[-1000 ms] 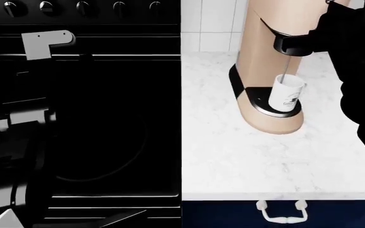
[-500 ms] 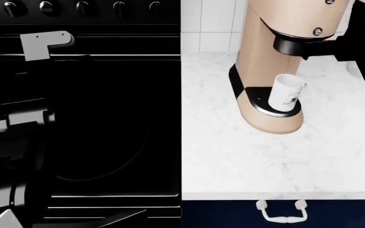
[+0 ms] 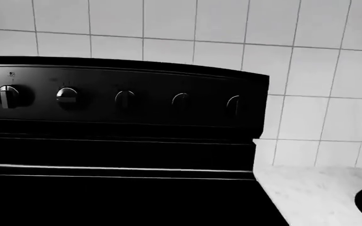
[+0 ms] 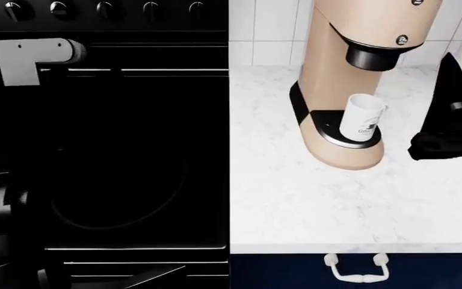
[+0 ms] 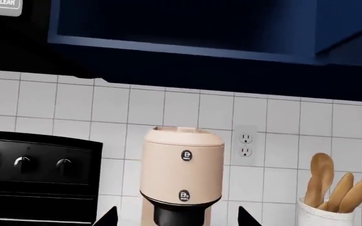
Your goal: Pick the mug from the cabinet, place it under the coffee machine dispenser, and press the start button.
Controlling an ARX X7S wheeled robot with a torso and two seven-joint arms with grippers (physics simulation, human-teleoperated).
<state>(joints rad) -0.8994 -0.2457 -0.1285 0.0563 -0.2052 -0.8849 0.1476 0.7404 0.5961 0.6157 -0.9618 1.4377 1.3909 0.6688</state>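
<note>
Under the dispenser (image 4: 373, 58), the logo-printed mug (image 4: 363, 118) stands; right jaws released, left unseen.

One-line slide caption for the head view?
Small white ceramic mug on the black drip tray under the black round dispenser; right gripper alongside.

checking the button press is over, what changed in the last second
The black right arm pulled back from the black round dispenser of the beige coffee machine toward the counter's right side. The left arm's grey bracket shifted slightly left. The small white mug stayed on the drip tray under the spout.
</note>
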